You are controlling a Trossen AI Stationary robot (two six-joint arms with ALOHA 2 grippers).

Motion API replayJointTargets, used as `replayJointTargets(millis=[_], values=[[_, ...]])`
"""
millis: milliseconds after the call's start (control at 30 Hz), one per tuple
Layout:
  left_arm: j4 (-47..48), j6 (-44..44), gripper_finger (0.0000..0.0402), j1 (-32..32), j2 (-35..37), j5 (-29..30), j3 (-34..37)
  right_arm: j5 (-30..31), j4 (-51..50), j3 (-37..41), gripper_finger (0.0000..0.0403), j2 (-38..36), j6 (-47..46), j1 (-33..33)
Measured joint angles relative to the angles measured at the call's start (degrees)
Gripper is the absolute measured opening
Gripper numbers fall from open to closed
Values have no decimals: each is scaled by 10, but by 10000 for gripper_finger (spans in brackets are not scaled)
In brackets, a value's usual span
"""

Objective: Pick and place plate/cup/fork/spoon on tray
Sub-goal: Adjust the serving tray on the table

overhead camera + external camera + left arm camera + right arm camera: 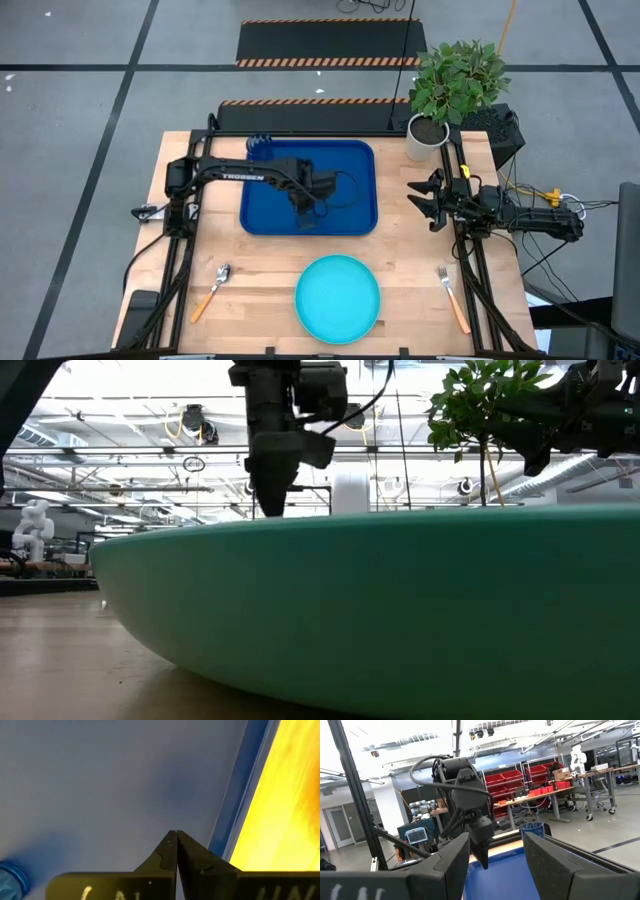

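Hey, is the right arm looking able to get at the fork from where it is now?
Probably yes. The fork lies alone on bare table on the right arm's side, nearer the front edge than the open right claw. Nothing sits between them; the plate is off to the side.

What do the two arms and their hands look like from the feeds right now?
Both arms are dark, nearly black. The left arm has white lettering along its long link and a black cable looping beside its wrist; its left hand tapers to two pointed dark fingers. The right hand has broad, flat dark fingers, with black and yellow cables trailing behind its arm.
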State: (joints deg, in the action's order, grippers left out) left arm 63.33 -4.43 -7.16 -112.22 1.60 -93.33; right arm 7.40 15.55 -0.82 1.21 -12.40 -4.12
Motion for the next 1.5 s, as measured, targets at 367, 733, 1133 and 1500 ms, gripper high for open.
replayJointTargets(millis=[367,733,1133,1500], values=[[-3,-3,2,-1,0,-22,56,0,-5,0,183,0,0,0],[-42,7,1,-11,0,-22,95,0,-5,0,183,0,-3,0],[-79,15,1,-42,0,-18,112,0,-5,0,183,0,-4,0],[-80,26,1,-45,-26,-18,112,0,-4,0,183,0,-4,0]])
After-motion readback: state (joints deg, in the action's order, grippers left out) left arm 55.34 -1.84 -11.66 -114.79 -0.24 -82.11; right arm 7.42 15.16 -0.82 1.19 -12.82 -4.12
